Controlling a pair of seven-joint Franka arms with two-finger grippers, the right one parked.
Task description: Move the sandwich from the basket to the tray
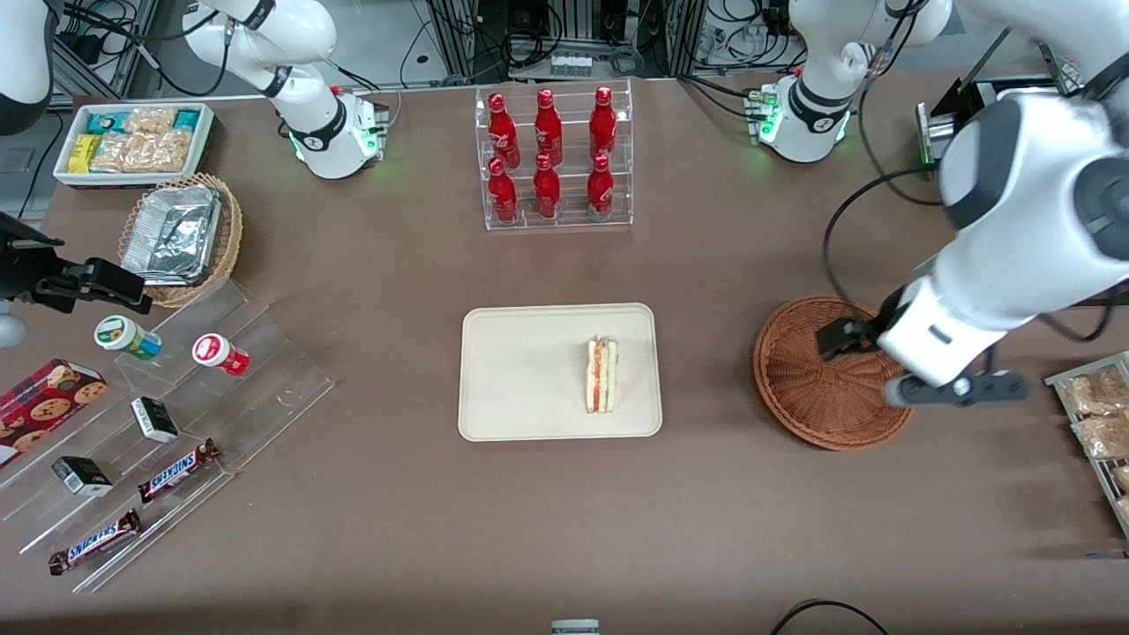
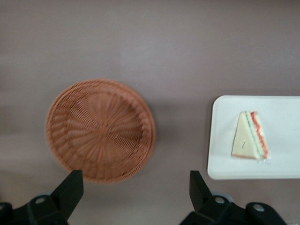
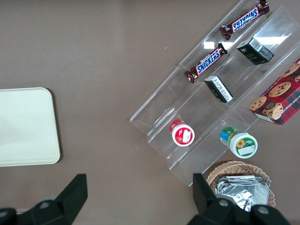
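On the tray (image 1: 520,388), sandwich (image 1: 601,374), claw (image 2: 136,187) spread wide, empty, high above basket (image 2: 101,130).

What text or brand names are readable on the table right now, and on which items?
"SNICKERS" on one chocolate bar on the clear stepped stand.
"SNICKERS" on the second chocolate bar, same stand.
Red bottles, cookie box, two small dark boxes, two round tubs: print too small to read.
Sandwich, tray, basket: no text.
Open end effector hovers above the basket.
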